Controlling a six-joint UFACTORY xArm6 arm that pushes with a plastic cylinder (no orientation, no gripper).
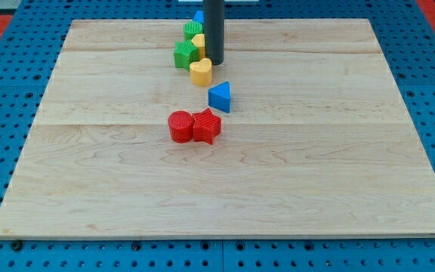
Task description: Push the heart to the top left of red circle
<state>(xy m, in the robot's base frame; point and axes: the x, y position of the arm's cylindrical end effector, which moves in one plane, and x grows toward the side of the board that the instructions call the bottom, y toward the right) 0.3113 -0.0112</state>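
Observation:
A yellow heart [200, 72] lies on the wooden board [316, 166] in the upper middle. My tip [214, 61] stands just above and to the right of the heart, touching or nearly touching it. The red circle [180, 126] lies below, near the board's centre, with a red star-like block [207, 126] touching its right side. The heart is above and slightly right of the red circle, well apart from it.
A blue triangle [220, 97] lies between the heart and the red pair, to the right. A green block [186, 54] sits left of the rod. Behind it are a yellow block [198, 42], another green block [192, 29] and a blue block [198, 17] at the top edge.

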